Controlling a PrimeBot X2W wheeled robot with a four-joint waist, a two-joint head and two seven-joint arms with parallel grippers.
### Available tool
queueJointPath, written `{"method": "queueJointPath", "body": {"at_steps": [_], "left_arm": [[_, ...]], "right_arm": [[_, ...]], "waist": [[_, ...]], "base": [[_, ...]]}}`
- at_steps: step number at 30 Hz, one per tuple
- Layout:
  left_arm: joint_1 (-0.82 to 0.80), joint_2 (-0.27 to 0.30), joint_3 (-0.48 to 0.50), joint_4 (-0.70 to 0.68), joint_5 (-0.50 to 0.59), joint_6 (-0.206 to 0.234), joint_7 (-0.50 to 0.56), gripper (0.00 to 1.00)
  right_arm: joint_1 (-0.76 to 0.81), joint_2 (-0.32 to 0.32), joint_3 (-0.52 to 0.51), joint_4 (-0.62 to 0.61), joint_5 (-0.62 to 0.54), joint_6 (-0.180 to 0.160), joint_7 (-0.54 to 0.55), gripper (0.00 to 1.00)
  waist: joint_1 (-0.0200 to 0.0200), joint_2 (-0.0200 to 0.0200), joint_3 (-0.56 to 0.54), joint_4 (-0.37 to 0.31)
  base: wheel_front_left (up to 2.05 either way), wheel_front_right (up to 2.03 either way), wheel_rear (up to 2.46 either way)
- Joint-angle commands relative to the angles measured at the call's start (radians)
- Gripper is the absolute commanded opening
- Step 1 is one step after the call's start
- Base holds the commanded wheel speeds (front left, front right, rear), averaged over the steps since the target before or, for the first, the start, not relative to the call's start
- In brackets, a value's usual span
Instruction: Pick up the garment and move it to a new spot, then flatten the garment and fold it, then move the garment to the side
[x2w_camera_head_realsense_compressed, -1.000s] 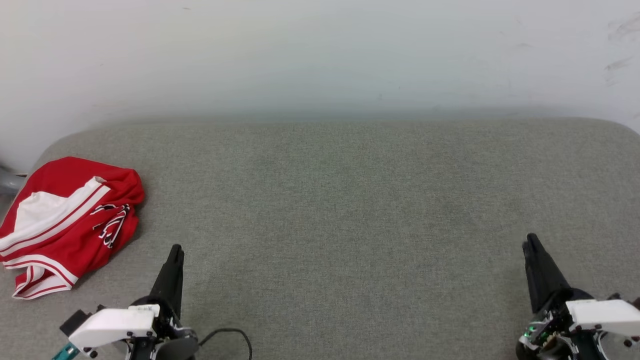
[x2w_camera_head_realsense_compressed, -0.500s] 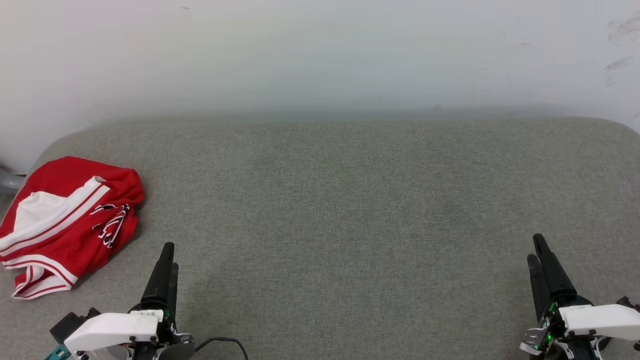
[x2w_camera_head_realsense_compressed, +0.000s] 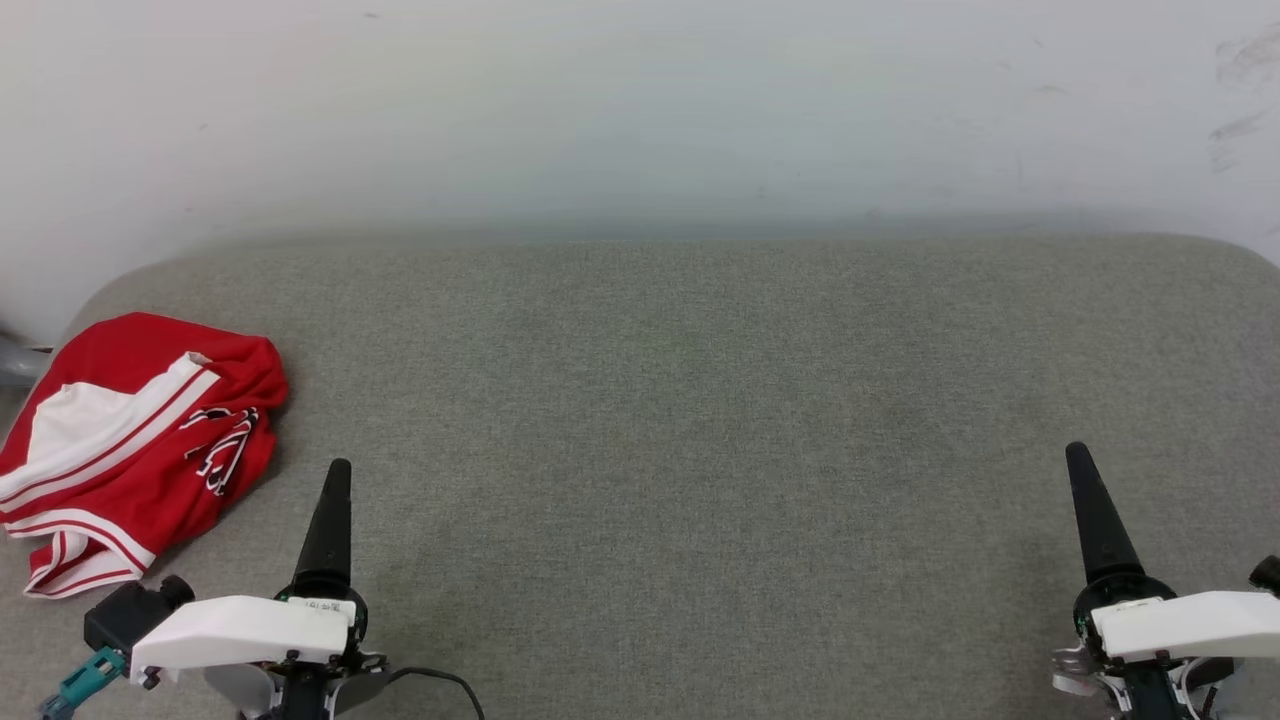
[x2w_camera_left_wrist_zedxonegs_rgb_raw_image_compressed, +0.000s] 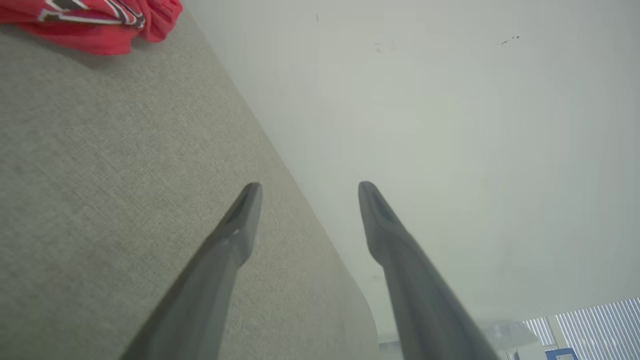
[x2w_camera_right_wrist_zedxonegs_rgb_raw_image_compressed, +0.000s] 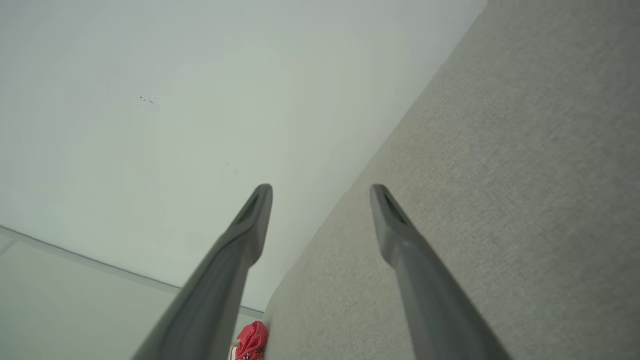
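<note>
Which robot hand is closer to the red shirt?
The left gripper, at the lower left, just beside the red jersey. The right gripper sits far across the grey surface, on the opposite side.

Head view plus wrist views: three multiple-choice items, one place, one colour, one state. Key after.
1. Where on the grey fabric surface does the crumpled red sports jersey with white panels lie? A) centre B) left end C) right end
2. The jersey's lettering is: A) black, outlined white B) blue C) yellow
3. The left gripper and right gripper are: A) both shut on the jersey B) left shut, right open C) both open, empty

B: it sits at the head view's left edge.
A: black strokes edged white show on red cloth.
C: each wrist view shows jaws apart, nothing between.
</note>
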Motion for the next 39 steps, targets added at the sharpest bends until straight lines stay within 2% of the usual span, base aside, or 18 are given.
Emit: {"method": "queueJointPath", "body": {"at_steps": [1, 15, 39], "left_arm": [[-0.007, 0.002, -0.005, -0.031, 0.052, 0.012, -0.014, 1.0], [0.003, 0.003, -0.047, -0.086, 0.323, 0.062, -0.064, 1.0], [0.025, 0.009, -0.101, -0.127, 0.665, 0.097, -0.134, 1.0]], "right_arm": [[-0.01, -0.001, 0.008, -0.034, -0.061, 0.0, -0.013, 1.0], [0.004, -0.001, 0.044, -0.109, -0.348, 0.0, -0.064, 1.0], [0.027, -0.001, 0.067, -0.136, -0.687, 0.0, -0.134, 1.0]], "waist": [[0.0, 0.0, 0.0, 0.0], [0.0, 0.0, 0.002, 0.002], [0.0, 0.0, 0.002, 0.004]], "base": [[0.0, 0.0, 0.0], [0.0, 0.0, 0.0], [0.0, 0.0, 0.0]]}}
